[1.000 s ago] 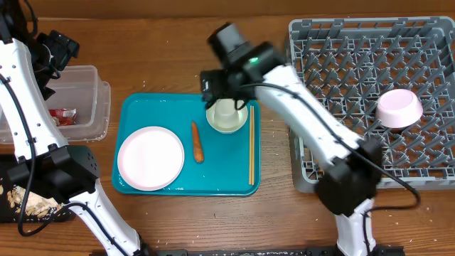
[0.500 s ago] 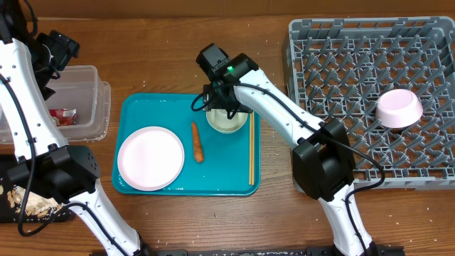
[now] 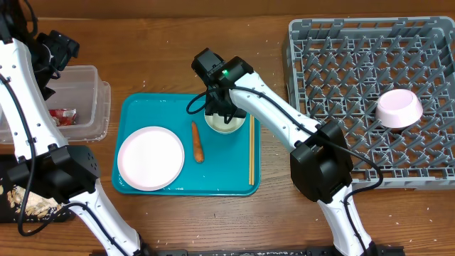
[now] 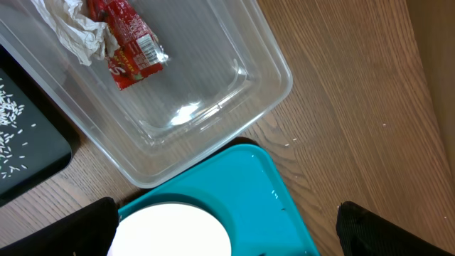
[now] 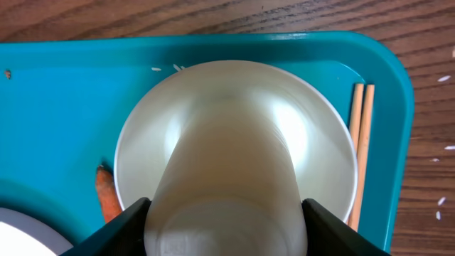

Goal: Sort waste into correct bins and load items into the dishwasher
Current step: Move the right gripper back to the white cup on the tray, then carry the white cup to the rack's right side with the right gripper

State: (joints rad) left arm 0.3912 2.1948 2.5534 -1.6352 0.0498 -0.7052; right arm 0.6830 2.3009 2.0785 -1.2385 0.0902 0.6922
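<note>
Dropping over the past second from a hover above the teal tray (image 3: 142, 107), the right pincer (image 5: 226, 217) now straddles the small white cup (image 5: 227, 163). Its fingers press the cup's two sides, so I judge it gripped. The cup has not left the white bowl (image 5: 316, 135) at the tray's 1 o'clock corner. That suggests lifting the cup toward the rack comes next.

Nothing else has shifted. The plate (image 3: 150, 158) lies at the tray's 8 o'clock, with the carrot stick (image 3: 197, 142) near the middle. The chopsticks (image 3: 251, 149) run along its 3 o'clock edge.

The grey dish rack (image 3: 341, 43), at the tabletop's 3 o'clock, holds one bowl (image 3: 399, 108). The clear tub (image 4: 234, 85), at 9 o'clock, holds the red wrapper (image 4: 131, 43) and the tissue (image 4: 75, 25). The black tray (image 4: 21, 142), at 8 o'clock, carries rice grains.

The left pincer (image 4: 227, 222) hangs spread wide above the tub, with nothing in it.
</note>
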